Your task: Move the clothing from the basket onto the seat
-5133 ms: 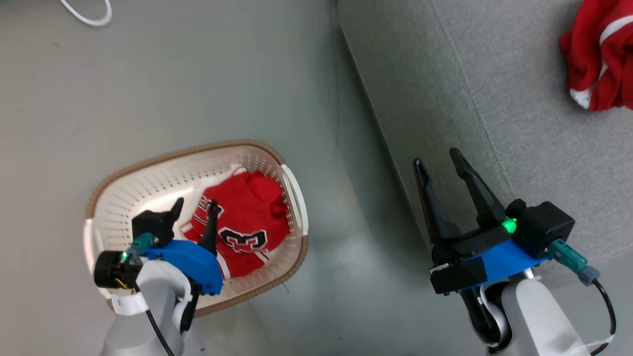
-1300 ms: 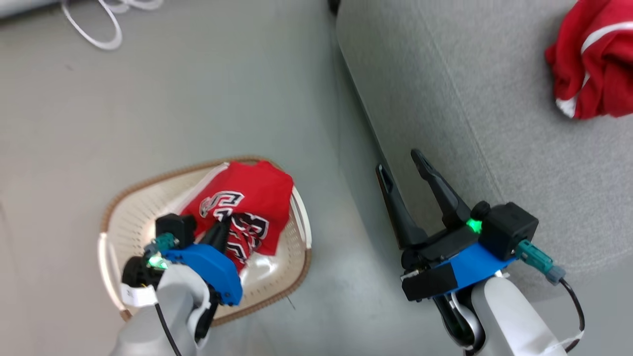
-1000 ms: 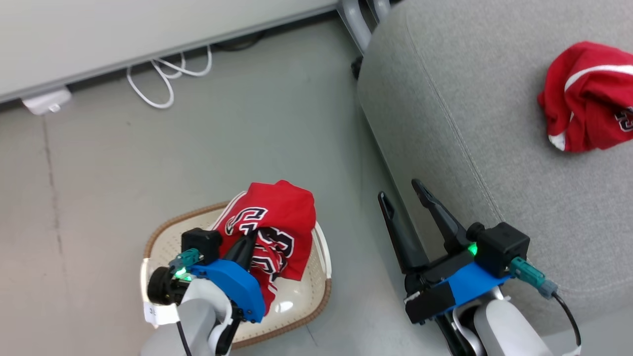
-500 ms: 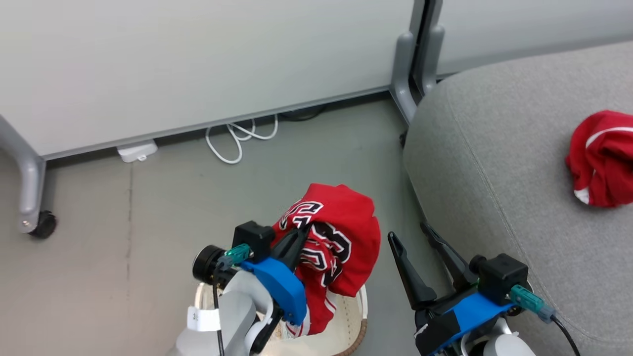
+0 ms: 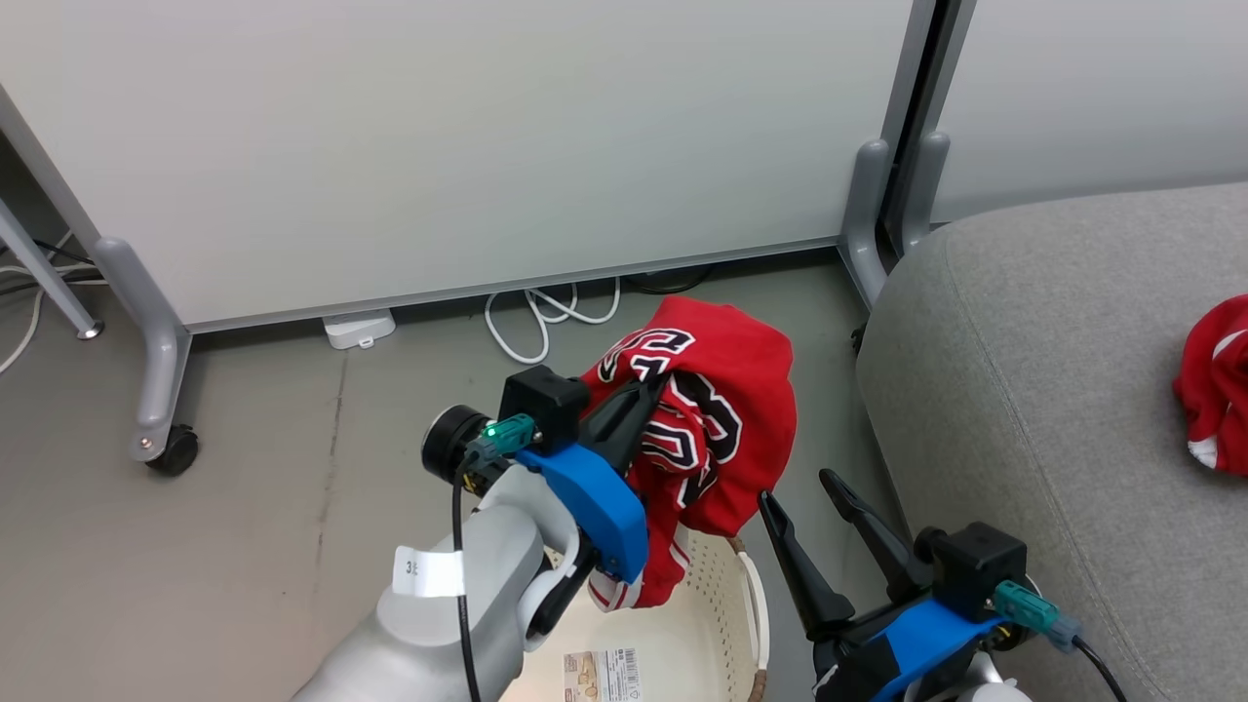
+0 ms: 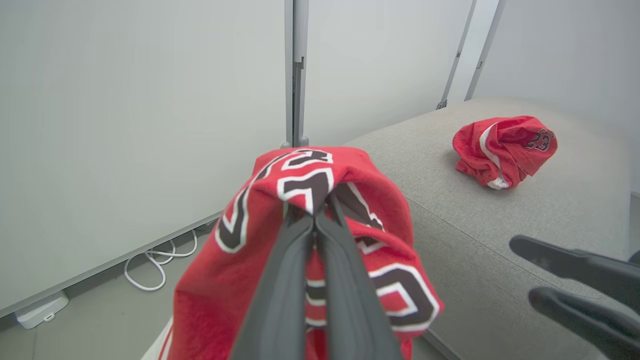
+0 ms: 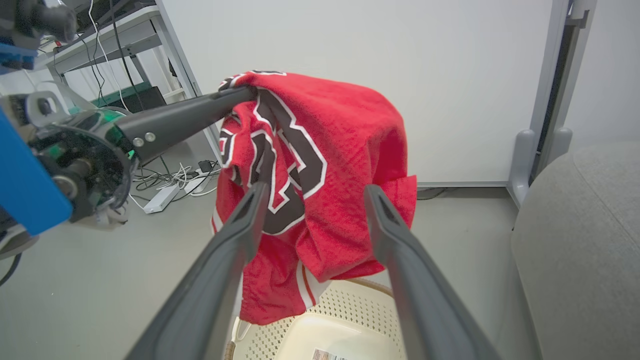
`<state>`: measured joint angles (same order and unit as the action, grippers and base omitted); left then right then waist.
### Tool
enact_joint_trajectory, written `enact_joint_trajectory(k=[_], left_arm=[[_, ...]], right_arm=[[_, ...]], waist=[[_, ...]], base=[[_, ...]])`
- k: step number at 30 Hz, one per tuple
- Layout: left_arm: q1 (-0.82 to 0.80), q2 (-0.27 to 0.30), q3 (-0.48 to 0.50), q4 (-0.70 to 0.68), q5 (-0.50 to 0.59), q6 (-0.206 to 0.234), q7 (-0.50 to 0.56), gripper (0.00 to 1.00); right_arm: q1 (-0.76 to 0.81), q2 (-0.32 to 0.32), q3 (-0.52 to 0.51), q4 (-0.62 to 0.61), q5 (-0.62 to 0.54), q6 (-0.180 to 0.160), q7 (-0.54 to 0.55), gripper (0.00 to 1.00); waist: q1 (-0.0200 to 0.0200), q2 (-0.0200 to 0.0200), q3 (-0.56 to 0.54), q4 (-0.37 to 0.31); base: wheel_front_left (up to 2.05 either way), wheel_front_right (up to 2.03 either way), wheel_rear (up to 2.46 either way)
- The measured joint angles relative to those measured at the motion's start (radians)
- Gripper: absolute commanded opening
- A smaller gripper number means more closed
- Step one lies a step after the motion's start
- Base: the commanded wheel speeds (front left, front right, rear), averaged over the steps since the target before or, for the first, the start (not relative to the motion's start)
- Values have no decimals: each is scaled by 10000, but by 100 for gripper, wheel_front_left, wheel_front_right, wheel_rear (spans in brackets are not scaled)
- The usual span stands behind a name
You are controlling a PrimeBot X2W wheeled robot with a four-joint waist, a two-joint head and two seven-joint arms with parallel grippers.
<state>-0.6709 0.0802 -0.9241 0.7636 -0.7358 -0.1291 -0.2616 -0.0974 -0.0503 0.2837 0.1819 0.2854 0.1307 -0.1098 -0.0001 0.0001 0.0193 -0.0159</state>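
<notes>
On the seat (image 5: 1024, 341) one garment (image 5: 1214, 385) is laid; a second garment (image 5: 726, 409) is gripped by the left pincer (image 5: 651, 392); the right pincer (image 5: 797, 487) is released.

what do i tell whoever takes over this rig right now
Left gripper: shut on the red jersey, which hangs over the basket.
Right gripper: open, holding nothing, beside the seat.
Done: the other red garment lies on the seat.
Left: carry the red jersey over the seat and release it.
</notes>
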Motion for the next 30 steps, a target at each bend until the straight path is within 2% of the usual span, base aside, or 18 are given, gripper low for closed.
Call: enact_joint_trajectory(k=[13,30], left_arm=[[-1130,-127,-855,54,-1014,0,125,0],[-1319,-196,-1302,261,-1523,0,44,0]], right_arm=[[97,2,-128,155,-15,0,58,100],[113,2,-190,176,-33,0,67,100]], waist=[[1,0,-268,189],[2,0,-184,146]], base=[[0,0,0],[0,0,0]])
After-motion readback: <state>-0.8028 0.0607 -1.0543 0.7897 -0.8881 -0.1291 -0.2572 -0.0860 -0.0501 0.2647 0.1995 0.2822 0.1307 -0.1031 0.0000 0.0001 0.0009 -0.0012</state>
